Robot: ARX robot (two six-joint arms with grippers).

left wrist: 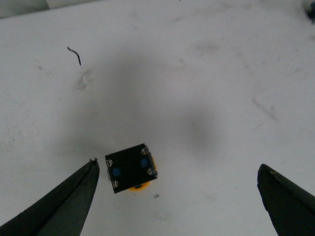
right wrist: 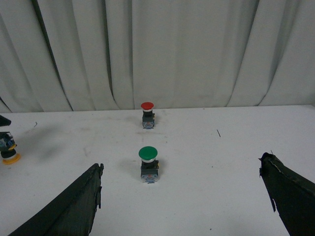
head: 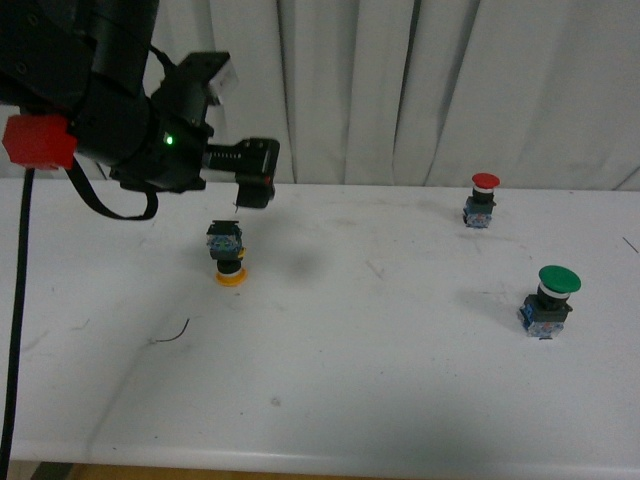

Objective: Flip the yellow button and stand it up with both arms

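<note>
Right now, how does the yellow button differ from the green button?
The yellow button sits upside down, cap on the table, contact block up; the green button stands upright, cap on top. The green button's cap looks wider than the yellow button's. Both have blue-black contact blocks.

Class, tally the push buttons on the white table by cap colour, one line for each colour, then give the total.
yellow button: 1
red button: 1
green button: 1
Total: 3
</note>
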